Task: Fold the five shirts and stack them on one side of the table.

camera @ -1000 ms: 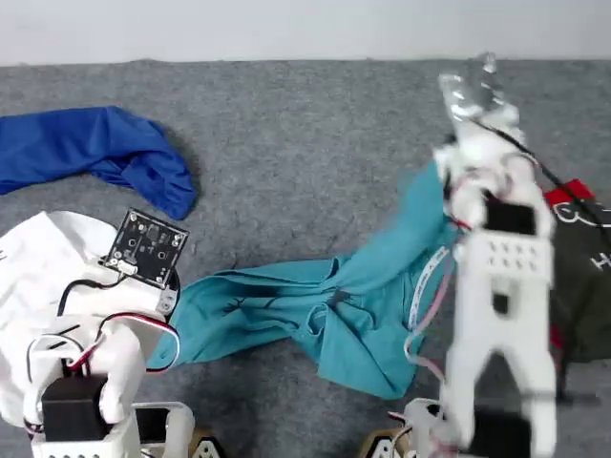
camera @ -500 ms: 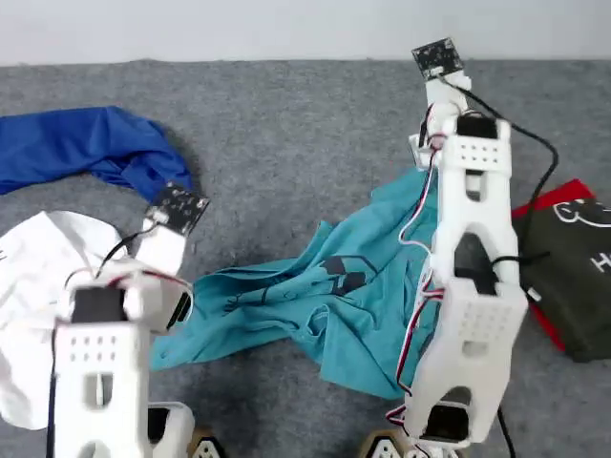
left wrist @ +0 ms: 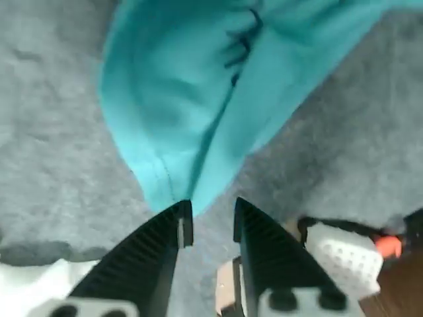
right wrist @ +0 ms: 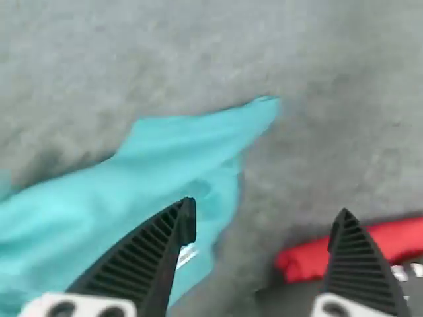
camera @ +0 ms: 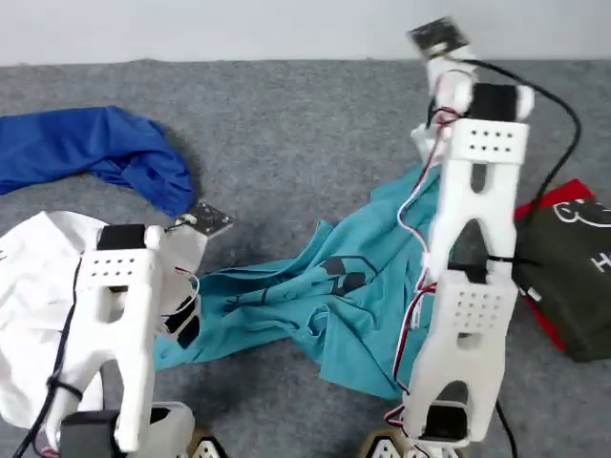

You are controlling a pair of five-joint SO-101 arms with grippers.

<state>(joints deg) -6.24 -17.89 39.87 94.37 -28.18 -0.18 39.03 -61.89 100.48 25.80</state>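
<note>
From the high view we saw a grey, felt-like surface [camera: 286, 124] with a teal shirt [camera: 325, 305] lying crumpled and stretched across the near middle, its soft folds bunched around a dark print. A blue shirt [camera: 95, 153] lay rumpled at the far left, and a white shirt [camera: 29, 286] was spread in a rounded heap at the near left. At the right edge a dark shirt [camera: 573, 277] sat on a red cloth [camera: 571, 191]. The white plastic left arm [camera: 115, 324] stood over the teal shirt's left end, and the right arm [camera: 468, 267] reached over its far right corner.

In the left wrist view the left gripper [left wrist: 211, 211] held its ribbed black fingers a little apart with nothing between them, right beside the teal shirt's [left wrist: 198, 99] stitched hem.

In the right wrist view the right gripper [right wrist: 264, 221] was spread wide and held nothing, above the teal shirt's [right wrist: 165, 152] pointed corner, with the red cloth [right wrist: 344, 254] just beside it.
</note>
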